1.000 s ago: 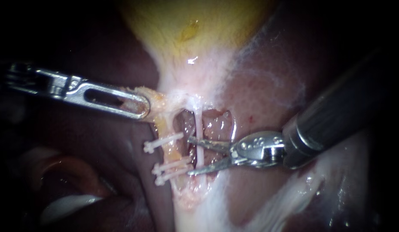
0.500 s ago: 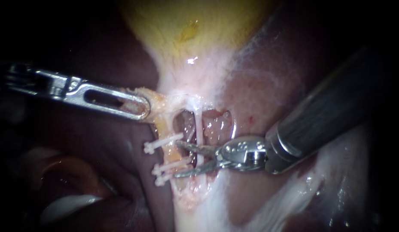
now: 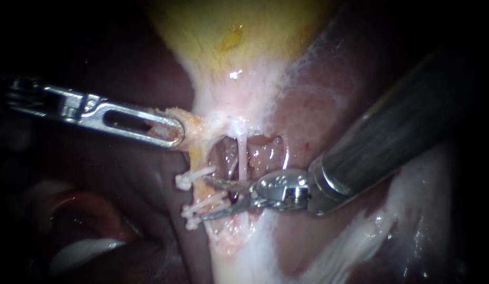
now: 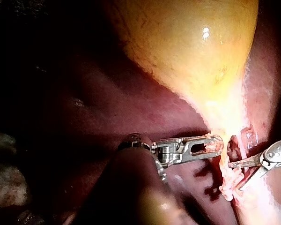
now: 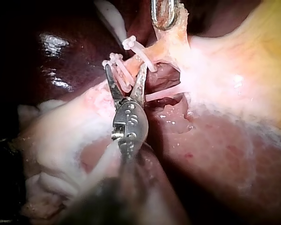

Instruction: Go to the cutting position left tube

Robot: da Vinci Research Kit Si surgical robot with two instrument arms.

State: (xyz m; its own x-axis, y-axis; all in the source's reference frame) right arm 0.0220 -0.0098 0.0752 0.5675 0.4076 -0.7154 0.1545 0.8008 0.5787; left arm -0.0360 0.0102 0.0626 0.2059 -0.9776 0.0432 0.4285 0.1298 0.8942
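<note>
In the endoscope view, the left instrument (image 3: 168, 129) reaches in from the left, its windowed jaws clamped on a flap of yellowish tissue (image 3: 187, 126) at the neck of the gallbladder (image 3: 239, 37). The left tube (image 3: 199, 158) runs from that flap towards the near side, with one clip (image 3: 190, 178) across it and a pair of clips (image 3: 194, 210) nearer. The right instrument (image 3: 203, 199) comes from the upper right over the liver (image 3: 328, 100). Its two thin blades are parted wide either side of the left tube, one just near of the single clip, the other lying over the pair. The thin white right tube (image 3: 242, 155) passes behind the blades.

In the left wrist view, the left instrument's jaws (image 4: 210, 145) hold the flap, and the parted blades show beyond them (only partly in view).

In the right wrist view, the blades (image 5: 125, 67) straddle the left tube (image 5: 155, 50) without closing on it. One blade crosses the pair of clips; the single clip lies just outside the other blade.
</note>
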